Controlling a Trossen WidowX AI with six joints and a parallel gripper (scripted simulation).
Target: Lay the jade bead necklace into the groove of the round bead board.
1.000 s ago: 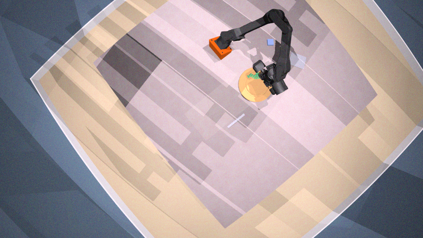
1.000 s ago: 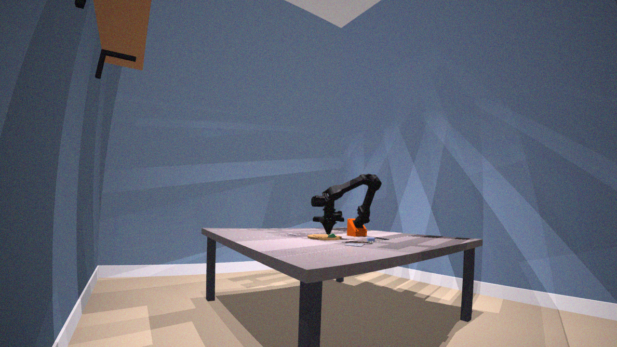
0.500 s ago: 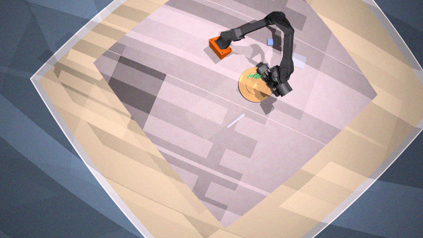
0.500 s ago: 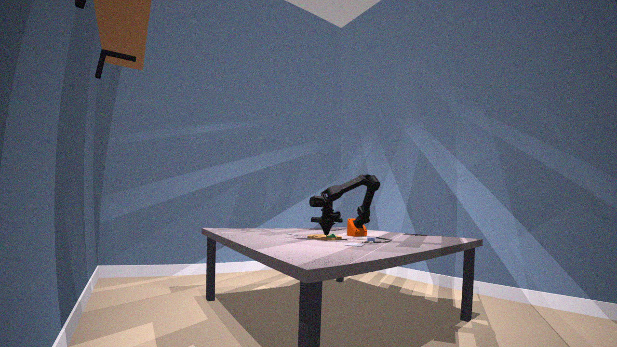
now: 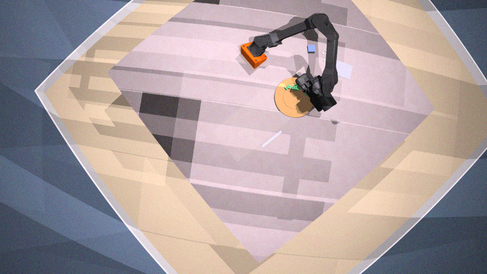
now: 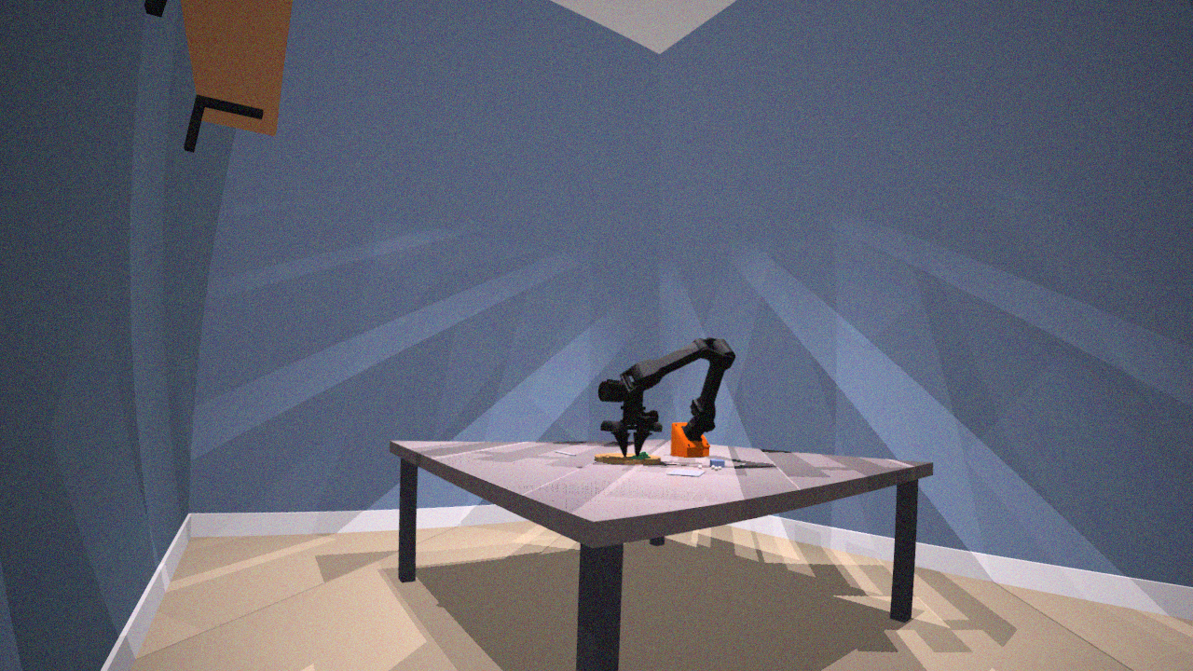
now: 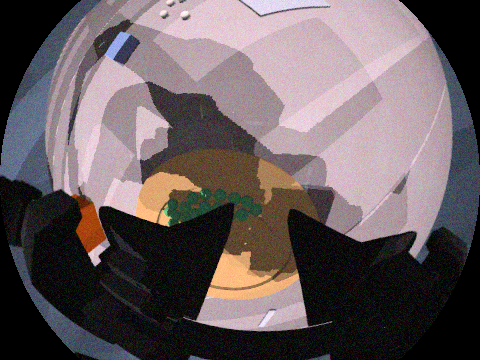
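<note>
The round tan bead board (image 5: 289, 106) (image 6: 611, 458) (image 7: 242, 278) lies on the table to the right of the arm's base. The green jade bead necklace (image 5: 290, 87) (image 6: 642, 456) (image 7: 208, 199) lies bunched on the board's far edge, near its groove, partly hidden by the left finger in the wrist view. My gripper (image 5: 304, 88) (image 6: 630, 452) (image 7: 261, 212) hangs just above the board beside the beads. Its fingers stand apart with nothing between them.
The arm's orange base block (image 5: 253, 56) (image 6: 689, 441) stands behind the board. A small blue square (image 5: 311, 48) (image 7: 122, 47), a pale sheet (image 5: 344, 70) and three white beads (image 7: 176, 7) lie beyond it. A white stick (image 5: 271, 139) lies in front of the board.
</note>
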